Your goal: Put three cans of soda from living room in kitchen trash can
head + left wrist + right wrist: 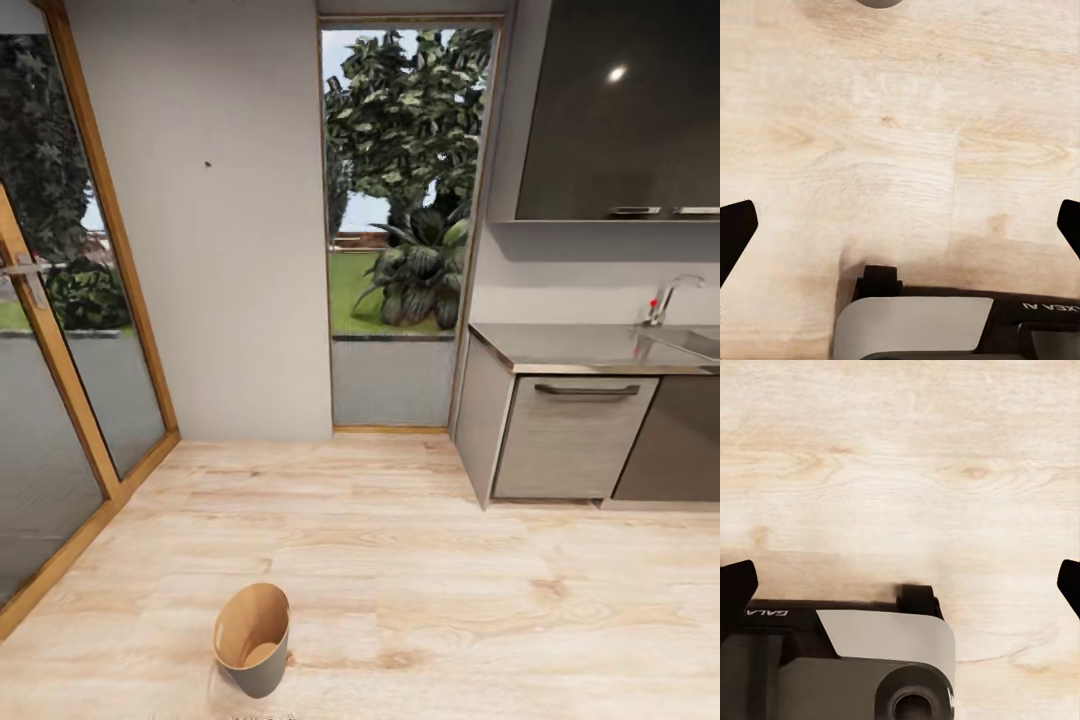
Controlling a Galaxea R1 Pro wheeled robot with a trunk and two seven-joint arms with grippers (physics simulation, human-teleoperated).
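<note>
The tash can [252,640], dark grey outside and tan inside, stands on the pale wood floor [400,560] of the kitchen, low in the head view and a little left of centre. The part of its inside that I see is bare tan. The cans of soda are out of view. My left gripper [901,229] is open over bare floor, its black fingertips [735,232] far apart with nothing between them. My right gripper [902,583] is open in the same way above the floor planks.
Grey cabinets [570,440] with a countertop [580,348], sink and tap [665,298] stand at the right under a dark wall cabinet [620,110]. Wood-framed glass doors [60,380] line the left. A tall window [400,220] is straight ahead. My own base [922,326] shows under both wrists.
</note>
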